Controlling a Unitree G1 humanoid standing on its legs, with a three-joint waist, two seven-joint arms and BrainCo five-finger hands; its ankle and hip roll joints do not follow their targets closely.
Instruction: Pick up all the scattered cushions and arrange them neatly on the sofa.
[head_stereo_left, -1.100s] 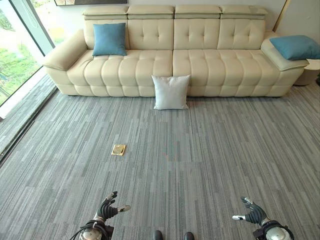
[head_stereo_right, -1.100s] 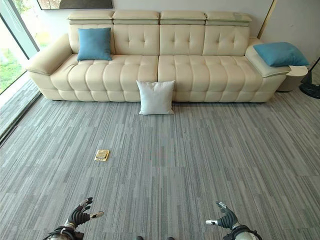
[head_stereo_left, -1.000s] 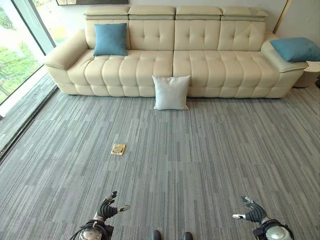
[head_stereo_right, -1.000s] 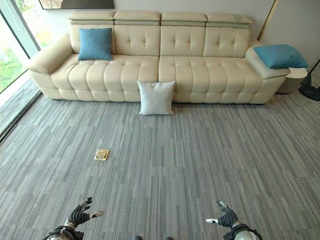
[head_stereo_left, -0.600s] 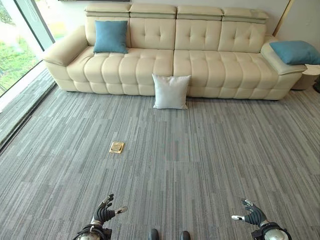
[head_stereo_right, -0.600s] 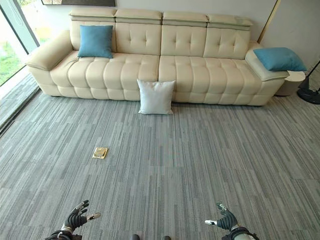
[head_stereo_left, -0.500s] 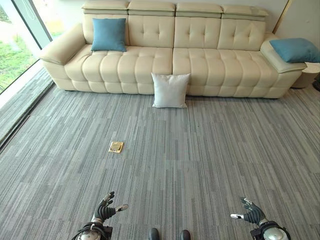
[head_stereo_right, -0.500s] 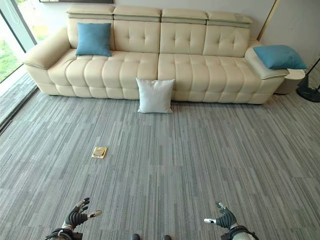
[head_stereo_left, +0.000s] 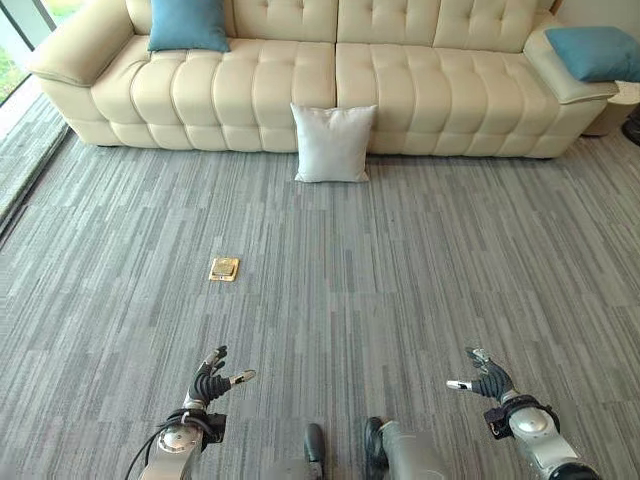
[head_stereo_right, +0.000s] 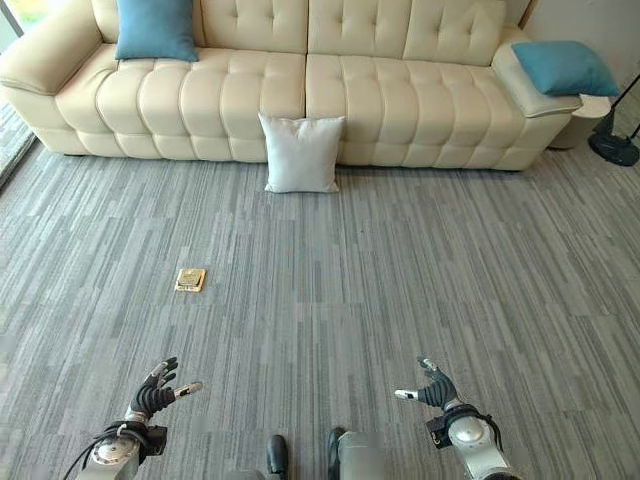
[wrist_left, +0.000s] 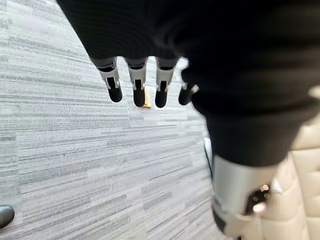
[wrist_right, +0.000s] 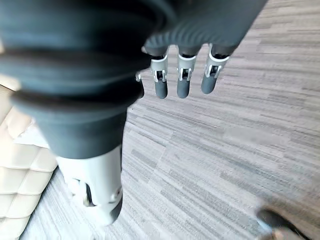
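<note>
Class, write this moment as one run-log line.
left hand: open, empty | right hand: open, empty | white cushion: on carpet, leaning against sofa | blue cushions: on sofa

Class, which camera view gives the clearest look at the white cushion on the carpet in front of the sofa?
The left eye view: the white cushion stands whole on the carpet, leaning against the sofa front. The right eye view shows the same from slightly aside. The wrist views look along each robot hand at carpet, without a clear view of it.

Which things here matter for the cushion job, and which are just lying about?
Job:
white cushion, on the carpet against the sofa front
sofa
blue cushion on the seat
blue cushion on the armrest

Lying about:
small gold plate on the carpet
</note>
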